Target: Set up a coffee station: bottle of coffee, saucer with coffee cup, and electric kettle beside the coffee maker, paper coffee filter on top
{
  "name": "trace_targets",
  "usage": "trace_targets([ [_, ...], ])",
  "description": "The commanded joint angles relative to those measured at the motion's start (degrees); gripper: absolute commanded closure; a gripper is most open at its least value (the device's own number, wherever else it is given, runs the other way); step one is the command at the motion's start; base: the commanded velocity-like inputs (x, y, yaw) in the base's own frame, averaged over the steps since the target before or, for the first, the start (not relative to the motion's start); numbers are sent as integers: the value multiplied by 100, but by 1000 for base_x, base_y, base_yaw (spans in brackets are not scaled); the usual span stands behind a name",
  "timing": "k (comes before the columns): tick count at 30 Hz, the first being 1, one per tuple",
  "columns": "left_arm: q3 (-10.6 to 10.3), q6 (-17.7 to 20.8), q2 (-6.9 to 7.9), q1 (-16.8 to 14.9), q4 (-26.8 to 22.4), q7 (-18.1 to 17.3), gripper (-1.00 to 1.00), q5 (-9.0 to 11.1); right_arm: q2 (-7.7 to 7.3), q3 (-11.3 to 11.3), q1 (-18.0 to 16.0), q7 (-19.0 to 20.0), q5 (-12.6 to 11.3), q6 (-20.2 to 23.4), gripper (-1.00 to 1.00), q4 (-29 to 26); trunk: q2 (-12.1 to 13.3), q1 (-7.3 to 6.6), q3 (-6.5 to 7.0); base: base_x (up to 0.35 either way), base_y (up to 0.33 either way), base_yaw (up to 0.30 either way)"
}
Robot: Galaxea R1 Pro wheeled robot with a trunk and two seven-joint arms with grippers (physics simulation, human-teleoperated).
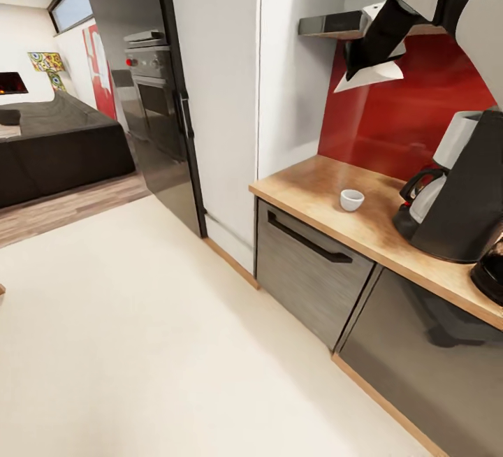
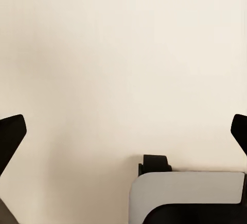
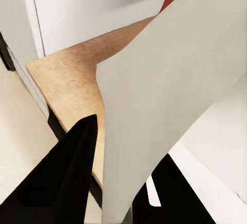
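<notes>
Paper filter: your right gripper (image 1: 374, 66) is clamped on the off-white folded paper coffee filter (image 1: 369, 74), holding it up in the air, above and to the left of the coffee maker, in front of the red backsplash (image 1: 398, 128). In the right wrist view the filter (image 3: 170, 100) sits between the two black fingers (image 3: 62, 183).

Coffee maker: the tall dark grey drip machine (image 1: 464, 191) with its white filter basket stands on the light wood-grain kitchen countertop (image 1: 321, 188) — its glass carafe with the black handle faces left.

Coffee cup: the tiny plain white cup (image 1: 351, 199) sits upright on the countertop, left of the coffee maker and apart from it.

Kettle: a dark rounded shape (image 1: 490, 272) at the picture's right edge stands just beside the coffee maker, nearer to you.

Shelf: the thin glossy black-grey slab shelf (image 1: 332, 24) hangs on the wall above the coffee maker, behind your right arm.

Left gripper: your left gripper (image 2: 123, 131) has its fingers spread wide apart, with nothing between them — plain cream floor (image 2: 123, 54) behind.
</notes>
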Motion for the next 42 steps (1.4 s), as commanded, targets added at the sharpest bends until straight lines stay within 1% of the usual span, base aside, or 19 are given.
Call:
trace_targets([
  [1,-1,-7,0,3,-8,4,-100,15,-1,369,-9,541,235,-15,100,11,-3,0,-4,0,0,-25],
  [3,-1,-7,0,3,-7,4,-100,15,-2,802,-9,1153,493,-29,100,9,-3,0,-4,0,0,-16],
  [4,-1,-7,0,3,-7,2,-100,15,-8,1625,-9,2111,729,-45,100,2,-3,0,-4,0,0,-10],
  [5,-1,-7,0,3,-7,3,-100,15,-13,2092,-9,2596,827,-54,100,-1,-3,0,-4,0,0,-8],
  [6,-1,-7,0,3,-7,3,-100,15,-18,2476,-9,3002,905,-65,100,-4,-3,0,-4,0,0,-7],
  [7,-1,-7,0,3,-7,3,-100,15,-34,3032,-9,3616,1017,-84,100,-7,-3,0,-4,0,0,-4],
  [8,-1,-7,0,3,-7,4,-100,15,-42,3230,-9,3846,1057,-90,100,-8,-3,0,-4,0,0,-3],
  [9,-1,-7,0,3,-6,4,-100,15,-57,3514,-9,4180,1117,-100,100,-10,-3,0,-4,0,0,-2],
  [11,-1,-7,0,3,-5,4,-100,15,-107,3762,-12,4470,1170,-108,100,-12,-3,0,-4,0,0,-1],
  [15,-1,-7,0,3,-1,3,-100,15,-161,3953,-16,4694,1211,-114,100,-13,-3,0,-4,59,57,-1],
  [18,-1,-7,0,3,1,4,-100,15,-174,4001,-17,4748,1222,-116,100,-19,-3,0,-4,113,99,0],
  [24,-1,-7,0,3,5,3,-100,15,-176,4025,-31,4769,1270,-117,100,-28,-3,0,-2,33,28,-12],
  [29,-1,-7,9,3,10,4,-100,15,-178,4029,-34,4773,1423,-117,100,-30,-3,0,17,5,5,-138],
  [34,-1,-7,10,3,10,3,-100,15,-180,4029,-35,4774,1454,-117,100,-30,-3,0,29,31,28,-93],
  [42,-1,-7,15,3,11,4,-100,15,-189,4029,-35,4774,1461,-117,100,-23,-3,0,30,120,98,-8],
])
